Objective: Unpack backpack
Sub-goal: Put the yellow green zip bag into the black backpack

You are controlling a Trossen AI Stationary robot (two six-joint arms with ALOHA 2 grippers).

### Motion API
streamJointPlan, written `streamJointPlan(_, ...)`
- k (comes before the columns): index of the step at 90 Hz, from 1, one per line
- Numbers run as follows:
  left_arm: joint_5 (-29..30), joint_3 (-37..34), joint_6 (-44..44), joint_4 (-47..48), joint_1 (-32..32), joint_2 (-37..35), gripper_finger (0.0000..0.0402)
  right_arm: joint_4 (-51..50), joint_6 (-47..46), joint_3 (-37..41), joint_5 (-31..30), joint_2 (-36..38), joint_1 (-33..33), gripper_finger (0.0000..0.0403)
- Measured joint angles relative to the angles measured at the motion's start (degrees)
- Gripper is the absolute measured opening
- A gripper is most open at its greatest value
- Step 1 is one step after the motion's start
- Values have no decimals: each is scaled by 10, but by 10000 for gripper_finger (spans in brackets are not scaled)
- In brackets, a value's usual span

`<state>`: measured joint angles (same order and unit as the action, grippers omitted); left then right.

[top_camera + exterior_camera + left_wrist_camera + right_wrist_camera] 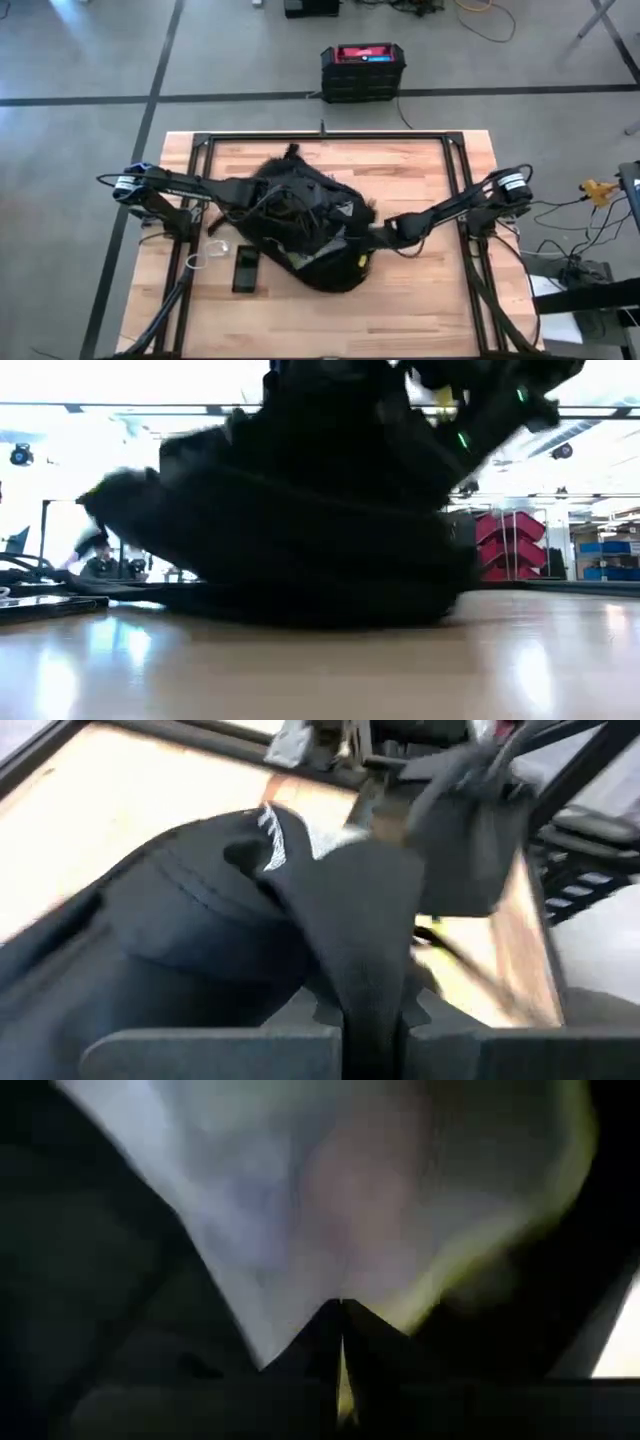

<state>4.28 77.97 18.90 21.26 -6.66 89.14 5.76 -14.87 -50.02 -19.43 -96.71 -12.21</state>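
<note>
One backpack (305,225), two hands gripping fabric

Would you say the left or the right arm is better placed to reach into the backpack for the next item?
Probably the right. The left gripper is shut on a fold of the backpack, holding it. The right gripper sits at the bag's edge, fingers closed with nothing visibly between them, so it seems freer to reach in.

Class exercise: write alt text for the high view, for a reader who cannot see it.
Seen from above, a black backpack lies in the middle of a wooden table, with the left gripper and right gripper reaching into it from opposite sides. A flat black item lies beside the backpack.
</note>
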Motion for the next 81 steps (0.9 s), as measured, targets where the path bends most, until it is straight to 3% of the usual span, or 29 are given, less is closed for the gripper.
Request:
streamJointPlan(7, -20, 1, 0, -16, 2, 0, 0, 73, 60, -21, -25, -2, 2, 0)
streamJointPlan(13, -23, 2, 3, -16, 2, -2, 0, 58, 92, -36, -53, -3, 4, 0)
streamJointPlan(32, -22, 1, -4, 2, 3, -5, 0, -132, 84, -49, -85, 27, -14, 0)
streamJointPlan(48, -21, 1, -14, 44, 3, -7, 0, -349, 31, -44, -71, 67, -94, 0)
streamJointPlan(56, -21, 1, -34, 60, 2, -8, 0, -405, 1, -43, -48, 88, -131, 0)
streamJointPlan(66, -40, 0, -43, 52, 2, -8, 0, -350, 0, -26, -23, 84, -139, 0)
streamJointPlan(81, -76, 0, -51, 1, 3, -8, 0, -113, 129, -11, -25, 2, -66, 0)
